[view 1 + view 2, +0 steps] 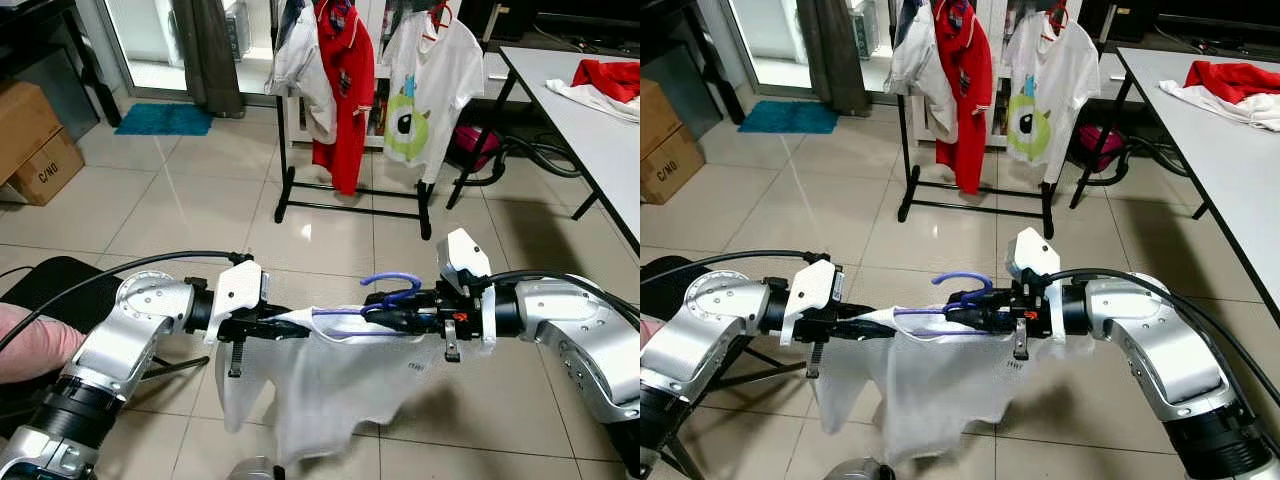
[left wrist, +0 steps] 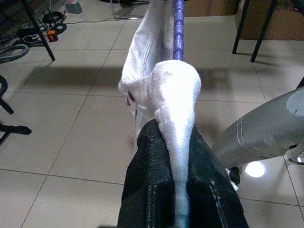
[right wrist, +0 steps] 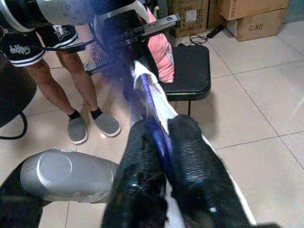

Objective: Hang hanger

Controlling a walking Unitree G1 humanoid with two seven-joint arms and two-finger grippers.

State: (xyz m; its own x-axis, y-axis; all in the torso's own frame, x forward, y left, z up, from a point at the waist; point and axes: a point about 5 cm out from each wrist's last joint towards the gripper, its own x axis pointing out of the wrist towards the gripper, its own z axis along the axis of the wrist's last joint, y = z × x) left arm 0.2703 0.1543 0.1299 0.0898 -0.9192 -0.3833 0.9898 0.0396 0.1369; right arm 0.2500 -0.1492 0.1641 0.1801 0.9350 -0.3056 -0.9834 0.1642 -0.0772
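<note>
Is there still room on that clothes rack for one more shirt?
Maybe. The clothes rack is crowded: a red shirt hangs between two white ones, close together. The widest bare gap lies between the red shirt and the monster shirt. Its ends can't be judged.

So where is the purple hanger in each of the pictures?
Left eye view: purple hanger at lower centre, hook curling up.
Right eye view: lower centre.
Left wrist view: thin bar at top centre.
Right wrist view: centre, between the right claw's fingers.
Shared landmark: the white shirt draped on it.
</note>
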